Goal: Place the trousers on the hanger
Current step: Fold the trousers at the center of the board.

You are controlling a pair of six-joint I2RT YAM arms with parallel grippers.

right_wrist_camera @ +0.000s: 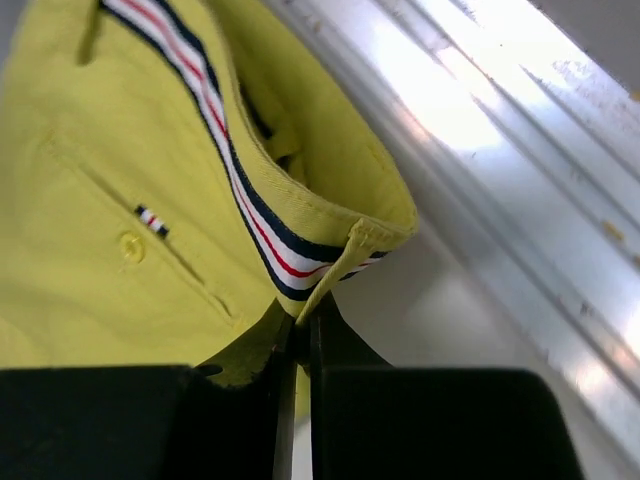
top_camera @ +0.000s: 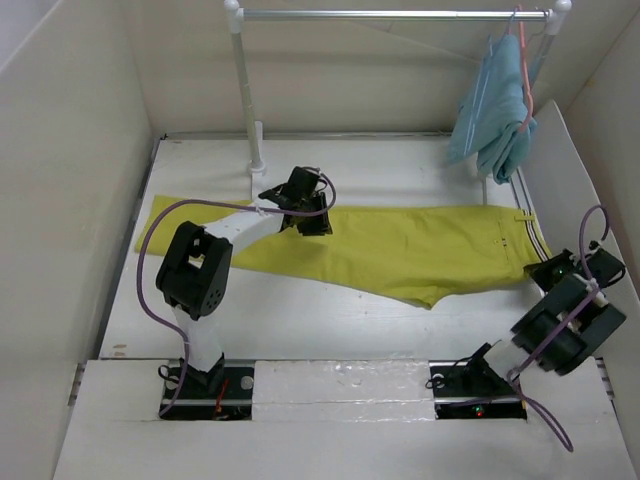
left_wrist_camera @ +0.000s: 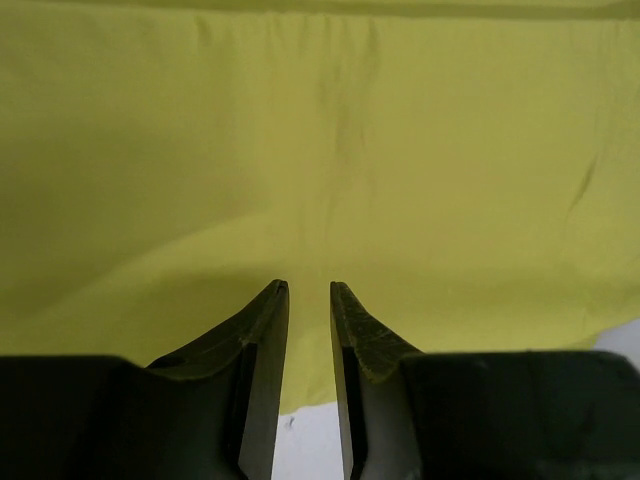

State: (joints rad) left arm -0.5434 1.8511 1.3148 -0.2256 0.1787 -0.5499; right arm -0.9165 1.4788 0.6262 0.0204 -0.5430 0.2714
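Lying flat from above, the long mustard yellow-green cloth trousers (top_camera: 400,250) are stretching across the white bench (top_camera: 300,320) (waist rightward). Left wrist: the left pincer (left_wrist_camera: 308,290) is hovering, slightly parted, over cloth. Right wrist: the right pincer (right_wrist_camera: 298,335) is clamping the striped waistband (right_wrist_camera: 250,215) corner.

surface: white table (top_camera: 300,320) | on it: trousers (top_camera: 420,255) laid out | rack post base (top_camera: 257,165)

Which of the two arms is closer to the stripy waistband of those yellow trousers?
Right. The right arm's fingers pinch the waistband at its corner; the left arm's fingers are over the trousers' legs, far from it.
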